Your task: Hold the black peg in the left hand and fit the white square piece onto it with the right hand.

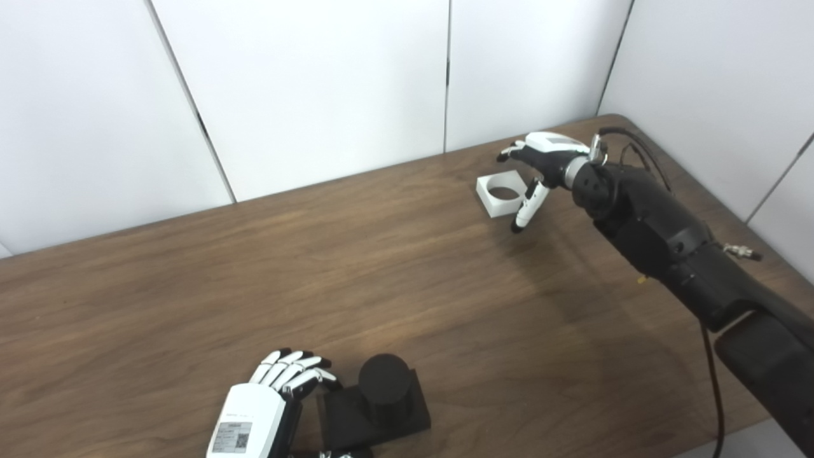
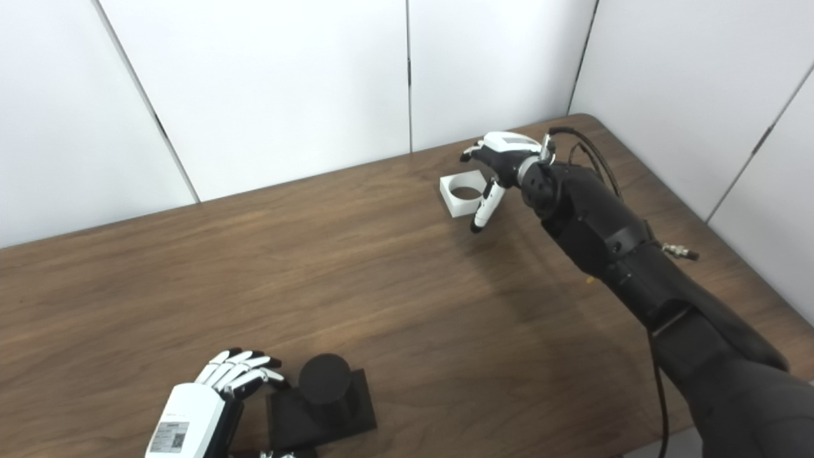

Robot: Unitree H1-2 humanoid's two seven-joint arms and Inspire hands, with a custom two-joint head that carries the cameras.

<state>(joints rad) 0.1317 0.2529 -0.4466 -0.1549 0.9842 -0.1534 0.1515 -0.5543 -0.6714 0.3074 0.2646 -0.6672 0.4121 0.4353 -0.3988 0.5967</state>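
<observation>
The black peg (image 1: 383, 380) is a short round post on a square black base (image 1: 372, 416), standing on the table near the front edge. My left hand (image 1: 267, 397) is open just left of the base, fingers curled toward it, holding nothing. The white square piece (image 1: 500, 194) with a round hole lies flat on the table at the far right. My right hand (image 1: 540, 166) hovers over its right side, open, fingers spread above it and thumb (image 1: 525, 212) pointing down beside its near right corner. It holds nothing.
The brown wooden table (image 1: 318, 267) runs to white wall panels behind and at the right. Its far right corner (image 1: 613, 121) is rounded. A cable (image 1: 715, 381) hangs along my right forearm.
</observation>
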